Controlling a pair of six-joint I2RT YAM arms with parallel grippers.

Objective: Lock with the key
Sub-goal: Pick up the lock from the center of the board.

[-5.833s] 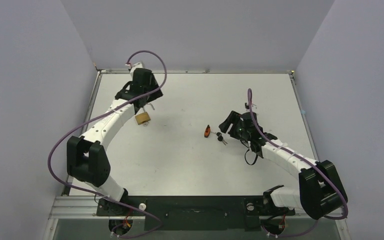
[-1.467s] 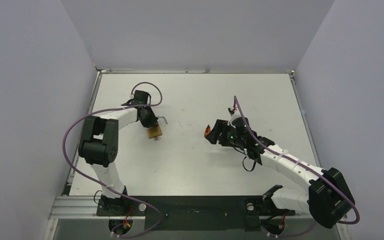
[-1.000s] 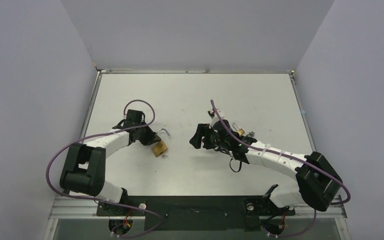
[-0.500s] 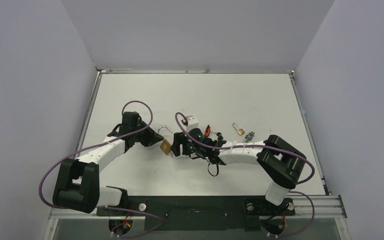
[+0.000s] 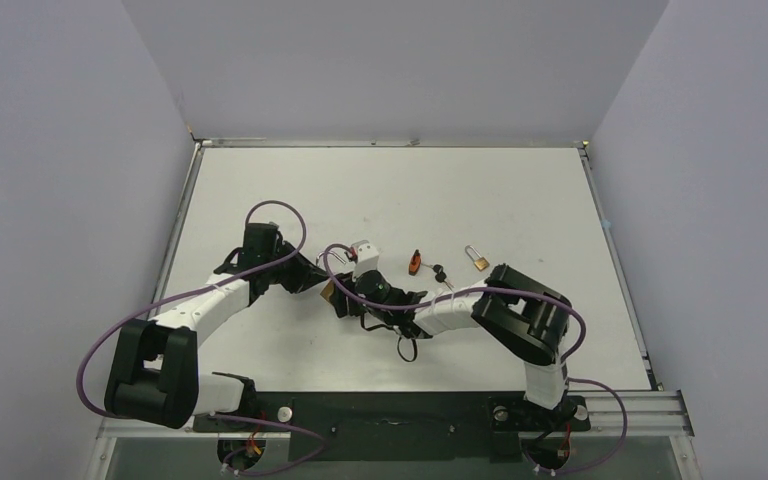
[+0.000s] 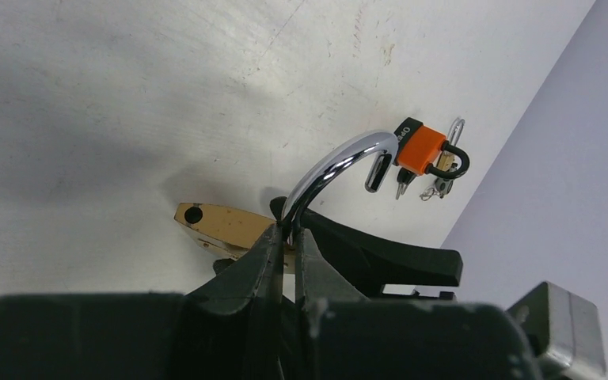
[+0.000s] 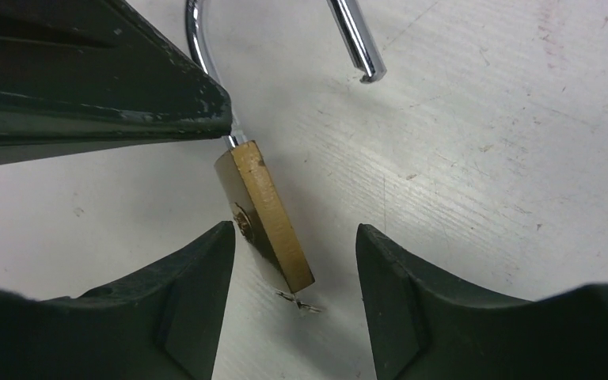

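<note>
Brass padlock with an open chrome shackle [image 5: 330,291] hangs near the middle of the table, a little left of centre, and it's held by the left arm alone. Left gripper [image 5: 317,284] is pinched tight on the shackle's long leg, just above the body. Right gripper [image 5: 347,299] is spread wide, one finger on either side of the brass body, neither one touching it.

Out to the right on the tabletop lies an orange block with a black loop [image 5: 415,263], with small dark keys [image 5: 440,272] just beside it. A second, smaller brass padlock [image 5: 477,258] lies a bit further right. All of it is well apart from the grippers.

The surface is a white table [image 5: 260,190], scuffed and scratched, boxed in by pale lilac-grey walls [image 5: 60,150].

Now the close views. Left wrist shows the left gripper [image 6: 287,233] closed on the chrome arc, and a dark hole in the brass body's top face [image 6: 214,225] where the free leg would seat. The orange block [image 6: 421,150] is in the distance, keys just beside it.

Right wrist shows the free shackle tip out of the body and clear of it. The brass padlock [image 7: 265,214] hangs tilted from its shackle between the parted fingers of the right gripper [image 7: 294,237]. A thin wiry bit sits at its lower end, too small to identify. The overhead view hides some of that behind the arms.
</note>
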